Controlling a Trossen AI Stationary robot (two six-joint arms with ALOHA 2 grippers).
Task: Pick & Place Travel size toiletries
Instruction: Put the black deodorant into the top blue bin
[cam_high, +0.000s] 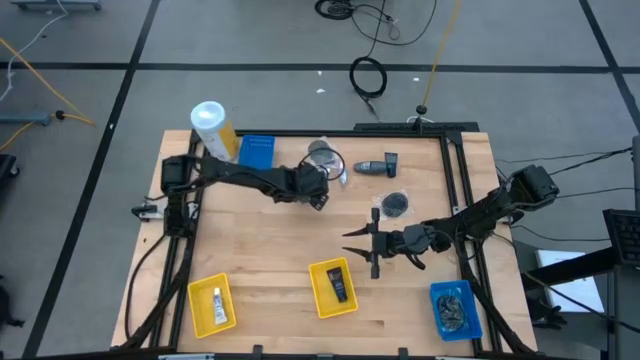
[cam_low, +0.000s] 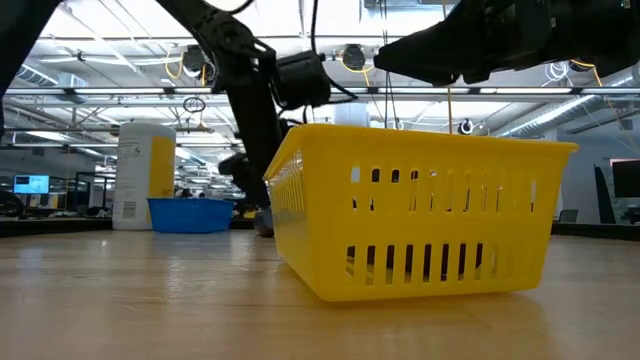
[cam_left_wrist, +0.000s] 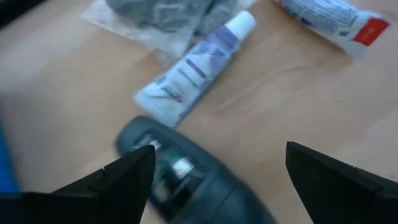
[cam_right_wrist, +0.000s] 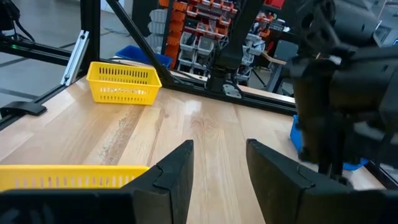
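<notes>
Dark plastic bottle (cam_left_wrist: 180, 177), small and rounded: lies on the tabletop (cam_left_wrist: 292, 106) between the left gripper (cam_left_wrist: 217, 180) jaws, spread wide, empty. Probably light, stiff, slippery; grip across its middle. White tube (cam_left_wrist: 196, 65) just beyond. Right gripper (cam_right_wrist: 217, 165): half-open, empty, well apart.

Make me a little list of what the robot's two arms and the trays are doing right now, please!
left pincer: open, above a dark bottle by a white tube
right pincer: empty, fingers apart, near the middle yellow tray
middle yellow tray: holds a dark tube
left yellow tray: holds a white tube
blue tray: holds grey packets
</notes>
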